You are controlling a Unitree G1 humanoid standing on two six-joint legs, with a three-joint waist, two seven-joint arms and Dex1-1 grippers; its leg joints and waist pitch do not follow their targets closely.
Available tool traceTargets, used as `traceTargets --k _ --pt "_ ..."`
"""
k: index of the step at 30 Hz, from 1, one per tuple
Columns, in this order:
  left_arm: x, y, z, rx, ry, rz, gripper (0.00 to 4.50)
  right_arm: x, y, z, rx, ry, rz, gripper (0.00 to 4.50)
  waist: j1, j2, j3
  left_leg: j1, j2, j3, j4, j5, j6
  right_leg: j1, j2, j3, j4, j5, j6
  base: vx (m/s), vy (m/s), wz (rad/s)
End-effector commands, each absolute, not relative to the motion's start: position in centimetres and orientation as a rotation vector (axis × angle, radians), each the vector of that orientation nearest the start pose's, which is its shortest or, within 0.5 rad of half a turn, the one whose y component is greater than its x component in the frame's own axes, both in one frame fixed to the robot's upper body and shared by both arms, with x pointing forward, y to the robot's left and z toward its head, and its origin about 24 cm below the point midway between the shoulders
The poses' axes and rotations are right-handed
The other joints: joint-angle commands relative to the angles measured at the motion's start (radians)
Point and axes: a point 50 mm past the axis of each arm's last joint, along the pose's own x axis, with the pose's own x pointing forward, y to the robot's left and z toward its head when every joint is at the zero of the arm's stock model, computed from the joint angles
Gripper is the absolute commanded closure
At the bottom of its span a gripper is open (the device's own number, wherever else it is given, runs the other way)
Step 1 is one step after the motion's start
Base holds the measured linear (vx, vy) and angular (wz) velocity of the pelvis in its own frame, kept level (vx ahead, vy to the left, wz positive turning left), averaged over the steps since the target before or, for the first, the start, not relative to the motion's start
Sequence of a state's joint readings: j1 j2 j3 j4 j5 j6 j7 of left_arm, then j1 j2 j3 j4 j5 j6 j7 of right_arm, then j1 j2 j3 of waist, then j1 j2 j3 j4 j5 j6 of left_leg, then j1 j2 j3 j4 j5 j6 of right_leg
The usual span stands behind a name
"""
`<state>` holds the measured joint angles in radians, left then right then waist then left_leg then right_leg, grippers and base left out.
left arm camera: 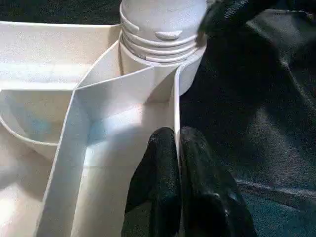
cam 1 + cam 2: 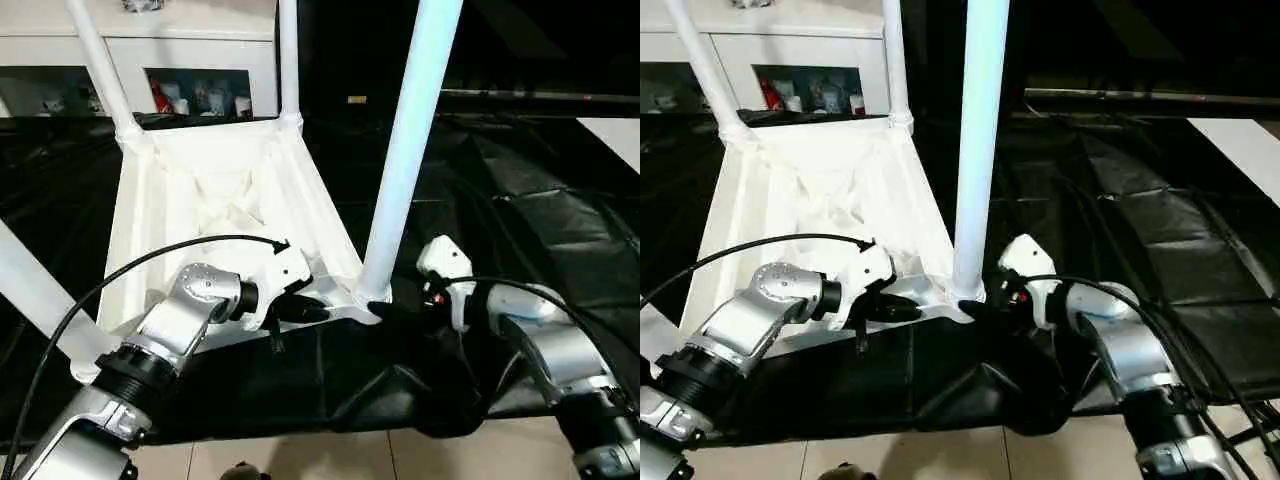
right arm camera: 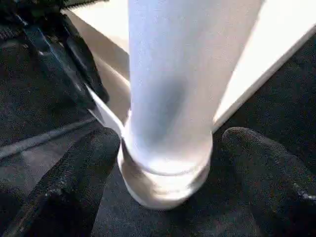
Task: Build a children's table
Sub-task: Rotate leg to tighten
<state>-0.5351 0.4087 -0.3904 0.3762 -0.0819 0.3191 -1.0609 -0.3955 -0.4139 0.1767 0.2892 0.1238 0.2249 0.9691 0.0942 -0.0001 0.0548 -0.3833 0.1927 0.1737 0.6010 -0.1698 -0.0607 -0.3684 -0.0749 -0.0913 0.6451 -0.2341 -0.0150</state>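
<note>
While the children's table (image 2: 215, 200) lies upside down on the black-covered work table (image 2: 520, 190), its ribbed underside facing up and its white legs rising from the corner sockets, both grippers sit at the near corner closest to the robot's right side. Two far legs (image 2: 100, 70) stand up in front of a white glass-door cabinet (image 2: 190, 60), another leg crosses the lower left of the head view at a slant, and the near right leg (image 2: 410, 140) stands tall out of its corner socket (image 2: 365, 295). From the left side, the left gripper (image 2: 305, 308) reaches to the table's near edge just beside that socket; in the left wrist view its two black fingers (image 1: 160, 182) are clenched on the thin white rim wall (image 1: 176, 113) of the tabletop, one finger inside the rim and one outside, with the ringed socket and the leg's base a little way ahead of the fingertips. On the other side of the corner, the right gripper (image 3: 170, 148) faces the same leg low down near the black cover. Its fingers (image 3: 74, 173) are spread wide to either side of the leg's lower end, and a visible gap separates each fingertip from the white tube, so it is released and grips nothing. Between the two grippers stands the socket with its leg, the left one touching the table and the right one just apart from it. Black cables run along both silver forearms.
</note>
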Motion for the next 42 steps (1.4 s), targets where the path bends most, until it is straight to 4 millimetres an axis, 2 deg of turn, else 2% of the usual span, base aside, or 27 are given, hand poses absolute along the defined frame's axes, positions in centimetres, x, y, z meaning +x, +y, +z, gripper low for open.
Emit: traceTargets --k 1,3,4,12,13,15,25,28,30,31,32,34,35,36,37,38,39,40,41,42 --pt "29.9 11.4 4.8 0.369 0.524 -1.315 4.5 30.2 -15.2 6.3 -0.276 0.302 1.07 0.56 -0.001 0.001 -0.064 0.02 0.047 -0.015 -0.071 -0.19 0.03 0.036 -0.082 0.063 -0.091 -0.109 -0.224 0.0 0.0 0.0" --pt "29.9 11.4 4.8 0.371 0.525 -1.315 4.5 30.5 -15.0 6.2 -0.275 0.307 1.074 0.56 0.001 0.001 -0.064 0.019 0.047 -0.015 -0.07 -0.187 0.031 0.036 -0.082 0.064 -0.091 -0.111 -0.22 0.0 0.0 0.0" --pt "29.9 11.4 4.8 0.371 0.525 -1.315 4.5 30.6 -14.9 6.1 -0.274 0.307 1.082 0.73 0.0 -0.003 -0.065 0.019 0.047 -0.015 -0.071 -0.185 0.03 0.037 -0.082 0.062 -0.089 -0.108 -0.224 0.0 0.0 0.0" --pt "30.0 11.6 4.7 0.375 0.53 -1.302 4.5 30.7 -14.2 5.9 -0.28 0.312 1.134 1.39 0.002 -0.002 -0.063 0.019 0.048 -0.015 -0.072 -0.192 0.031 0.035 -0.083 0.062 -0.091 -0.129 -0.218 0.0 0.0 0.0" --pt "30.0 11.6 4.7 0.375 0.531 -1.302 4.5 30.7 -14.2 5.9 -0.279 0.315 1.137 1.47 0.002 -0.007 -0.061 0.02 0.048 -0.014 -0.072 -0.199 0.03 0.035 -0.084 0.063 -0.093 -0.149 -0.215 0.0 0.0 0.0" --pt "30.0 11.6 4.6 0.374 0.53 -1.298 4.5 30.7 -14.2 5.7 -0.278 0.32 1.143 1.73 0.003 -0.007 -0.062 0.019 0.048 -0.014 -0.072 -0.194 0.03 0.034 -0.085 0.064 -0.094 -0.159 -0.209 0.0 0.0 0.0" --pt "30.1 11.8 4.6 0.373 0.534 -1.292 4.5 30.9 -14.1 5.5 -0.268 0.333 1.15 1.97 0.002 -0.007 -0.061 0.018 0.048 -0.015 -0.073 -0.19 0.033 0.034 -0.084 0.063 -0.094 -0.164 -0.203 0.0 0.0 0.0" --pt "30.2 11.9 4.5 0.379 0.54 -1.273 4.5 30.9 -14.2 5.1 -0.274 0.348 1.144 1.98 0.0 -0.006 -0.059 0.019 0.048 -0.015 -0.074 -0.21 0.029 0.032 -0.084 0.063 -0.098 -0.185 -0.203 0.0 0.0 0.0" --pt "31.0 11.7 4.4 0.359 0.537 -1.179 4.5 31.4 -14.6 4.2 -0.265 0.369 1.024 1.98 -0.002 -0.004 -0.057 0.02 0.046 -0.015 -0.076 -0.225 0.019 0.029 -0.084 0.063 -0.102 -0.211 -0.201 0.0 0.0 0.0" --pt "31.0 11.7 4.4 0.359 0.537 -1.179 4.5 31.4 -14.6 4.2 -0.265 0.369 1.024 1.98 -0.003 -0.005 -0.056 0.023 0.045 -0.016 -0.077 -0.246 0.007 0.03 -0.085 0.062 -0.105 -0.247 -0.197 0.0 0.0 0.0" --pt "32.1 11.3 4.4 0.334 0.529 -1.071 4.5 32.1 -14.8 3.4 -0.219 0.385 0.87 1.98 -0.005 -0.003 -0.055 0.025 0.047 -0.017 -0.078 -0.264 0.0 0.027 -0.086 0.064 -0.107 -0.273 -0.192 0.0 0.0 0.0" --pt "32.6 11.0 4.4 0.319 0.528 -1.009 4.5 32.3 -14.9 2.9 -0.189 0.399 0.784 1.99 -0.011 -0.004 -0.05 0.029 0.042 -0.018 -0.08 -0.296 -0.015 0.023 -0.085 0.062 -0.116 -0.341 -0.18 0.0 0.0 0.0" --pt "33.6 10.5 4.3 0.303 0.529 -0.891 4.5 32.7 -14.8 2.1 -0.135 0.43 0.627 1.99 -0.011 -0.005 -0.052 0.029 0.043 -0.021 -0.081 -0.305 -0.025 0.025 -0.087 0.061 -0.118 -0.366 -0.169 0.0 0.0 0.0" --pt "33.6 10.5 4.3 0.303 0.529 -0.891 4.5 32.7 -14.8 2.1 -0.135 0.43 0.627 1.99 -0.012 -0.005 -0.05 0.029 0.042 -0.02 -0.082 -0.313 -0.027 0.022 -0.087 0.062 -0.12 -0.38 -0.163 0.0 0.0 0.0" --pt "34.1 10.1 4.2 0.308 0.533 -0.835 4.5 32.9 -14.5 1.6 -0.098 0.444 0.52 1.99 -0.012 -0.005 -0.052 0.029 0.043 -0.024 -0.084 -0.318 -0.032 0.024 -0.09 0.061 -0.123 -0.398 -0.15 0.0 0.0 0.0" --pt "34.4 9.8 4.2 0.305 0.529 -0.799 4.5 33.0 -14.3 1.3 -0.077 0.455 0.447 1.99 -0.011 -0.006 -0.052 0.028 0.042 -0.024 -0.084 -0.314 -0.031 0.024 -0.089 0.061 -0.123 -0.397 -0.144 0.0 0.0 0.0" --pt "34.7 9.3 4.1 0.299 0.526 -0.765 4.5 33.2 -14.0 1.0 -0.057 0.471 0.365 1.99 -0.012 0.0 -0.053 0.029 0.042 -0.025 -0.085 -0.32 -0.036 0.02 -0.089 0.063 -0.124 -0.393 -0.14 0.0 0.0 0.0" --pt "34.9 8.9 4.1 0.3 0.523 -0.744 4.5 33.2 -13.5 0.8 -0.037 0.481 0.321 1.99 -0.013 -0.002 -0.053 0.033 0.041 -0.025 -0.086 -0.333 -0.041 0.018 -0.089 0.062 -0.126 -0.403 -0.136 0.0 0.0 0.0" --pt "34.9 8.5 4.1 0.302 0.521 -0.733 4.5 33.3 -13.2 0.7 -0.024 0.487 0.296 1.99 -0.01 -0.003 -0.054 0.035 0.042 -0.025 -0.086 -0.328 -0.039 0.018 -0.091 0.063 -0.128 -0.398 -0.134 0.0 0.0 0.0" --pt "35.0 8.0 4.1 0.307 0.514 -0.735 4.5 33.2 -12.1 0.7 -0.02 0.49 0.346 1.99 -0.01 0.003 -0.055 0.034 0.041 -0.024 -0.085 -0.327 -0.037 0.017 -0.091 0.065 -0.128 -0.387 -0.135 0.0 0.0 0.0"
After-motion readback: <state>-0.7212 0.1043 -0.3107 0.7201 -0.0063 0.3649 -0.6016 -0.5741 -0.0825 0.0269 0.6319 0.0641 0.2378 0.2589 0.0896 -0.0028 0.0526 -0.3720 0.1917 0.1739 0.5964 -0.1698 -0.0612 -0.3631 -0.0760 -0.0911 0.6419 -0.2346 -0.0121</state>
